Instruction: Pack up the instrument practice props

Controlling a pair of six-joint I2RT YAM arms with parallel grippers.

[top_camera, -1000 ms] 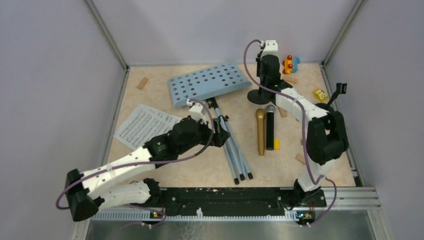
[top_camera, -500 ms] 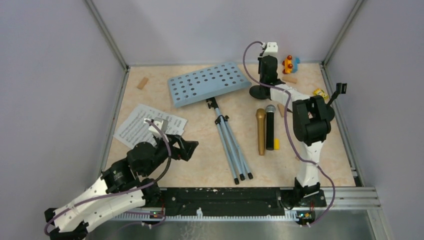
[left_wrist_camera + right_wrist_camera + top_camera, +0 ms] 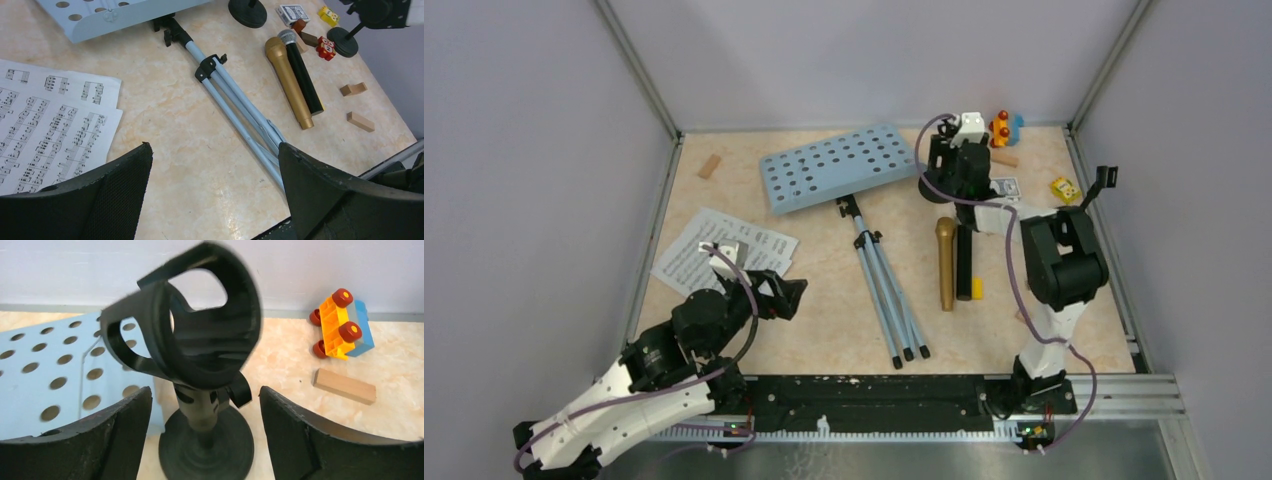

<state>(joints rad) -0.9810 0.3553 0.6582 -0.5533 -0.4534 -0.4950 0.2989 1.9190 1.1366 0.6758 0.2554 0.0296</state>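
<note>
Your right gripper (image 3: pixel 205 407) has dropped, wide, around the mic holder (image 3: pixel 197 340), upper centre of the top view, having just let go of it. Your left gripper (image 3: pixel 215 167) has retreated, wide and empty.

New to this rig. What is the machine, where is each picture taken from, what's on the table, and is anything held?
Two robot arms are bolted at the near edge of the table. One picture looks down from above; the other two come from wrist cameras, so the dark shapes at their bottom corners are that arm's own fingers. On the table lie a blue music desk with tripod legs, music sheets, a gold microphone beside a black microphone, and some toys. Nothing is held: the left hand hangs open over the table, and the right hand is open around an upright mic holder.
</note>
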